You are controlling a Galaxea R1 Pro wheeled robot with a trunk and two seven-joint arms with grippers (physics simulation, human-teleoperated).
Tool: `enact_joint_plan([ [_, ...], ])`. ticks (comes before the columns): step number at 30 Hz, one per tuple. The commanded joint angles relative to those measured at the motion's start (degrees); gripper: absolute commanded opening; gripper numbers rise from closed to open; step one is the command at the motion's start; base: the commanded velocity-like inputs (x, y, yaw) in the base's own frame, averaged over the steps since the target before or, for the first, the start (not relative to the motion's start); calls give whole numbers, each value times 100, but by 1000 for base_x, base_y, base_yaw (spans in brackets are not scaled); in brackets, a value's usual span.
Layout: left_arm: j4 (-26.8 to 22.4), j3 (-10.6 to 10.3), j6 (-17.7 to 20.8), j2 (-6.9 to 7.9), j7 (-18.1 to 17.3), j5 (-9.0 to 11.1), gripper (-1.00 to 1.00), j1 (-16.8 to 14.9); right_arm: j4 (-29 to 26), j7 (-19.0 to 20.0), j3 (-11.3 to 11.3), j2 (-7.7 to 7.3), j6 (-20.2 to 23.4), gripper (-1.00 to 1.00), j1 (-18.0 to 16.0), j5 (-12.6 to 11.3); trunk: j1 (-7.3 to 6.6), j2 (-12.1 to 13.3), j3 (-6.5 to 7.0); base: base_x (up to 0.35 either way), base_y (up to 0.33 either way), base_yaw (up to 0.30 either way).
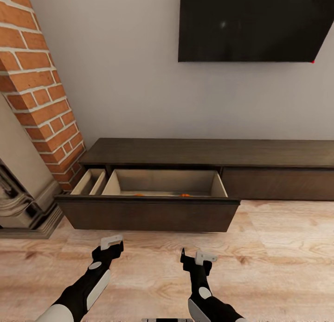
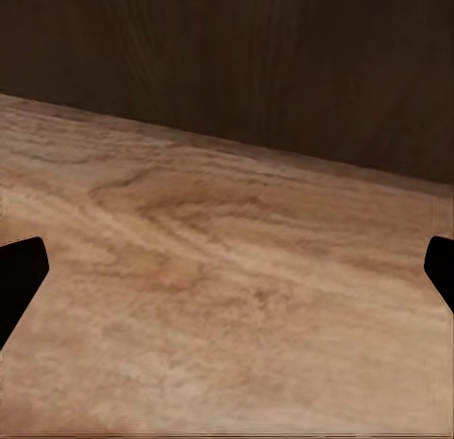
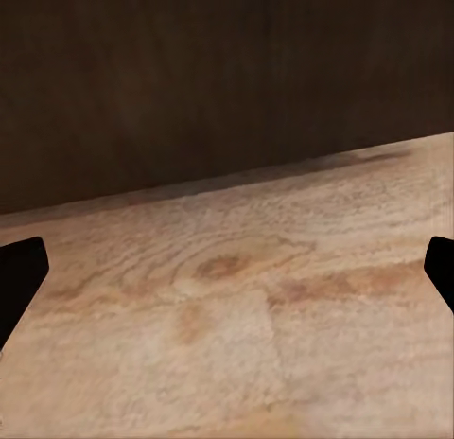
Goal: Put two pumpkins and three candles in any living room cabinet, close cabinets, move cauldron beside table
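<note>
Head view finds you parked square before the cabinet [image 1: 208,155], its wide drawer [image 1: 153,211] pulled far out over the wood floor [image 1: 278,248], pale insides open to the room. Two slivers of bright orange peep above the drawer's front lip, the tops of the pumpkins [image 1: 185,195] resting low on the drawer floor, by the look of it stowed for the task; candles, if any lie beside them, are hidden by that lip. Your left gripper [image 1: 111,243] and right gripper [image 1: 200,258] hang low and empty in front of the drawer front, both apart from it, each wrist camera looking across bare floor to the dark panel with fingertips spread to the picture's edges, so both hands are wide and hold nothing. That stance suits a push, should you judge the drawer ready to shut. Room is plain: open floor to your right, the brick column [image 1: 41,90] and a stone fireplace surround [image 1: 28,206] crowding the drawer's left end, and the dark screen [image 1: 255,23] hangs well above.
</note>
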Motion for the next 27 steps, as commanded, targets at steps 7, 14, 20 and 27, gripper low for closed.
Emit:
enact_joint_plan([
  [7,65,-152,-211,0,43,4,100,4,-8,442,46,-2,-82,100,-68,-41,17,-12,-160,0,0,0],
  [14,71,-388,-608,-30,35,-270,100,-2,-35,645,45,16,-112,100,-261,-36,35,-21,-316,0,0,0],
  [20,72,-439,-848,-56,29,-396,100,-2,-38,669,33,31,-132,100,-337,380,50,-29,-448,0,0,0],
  [27,52,-468,-985,-52,24,-453,100,-4,-10,672,1,33,-136,100,-583,575,68,-39,-604,0,0,0],
])
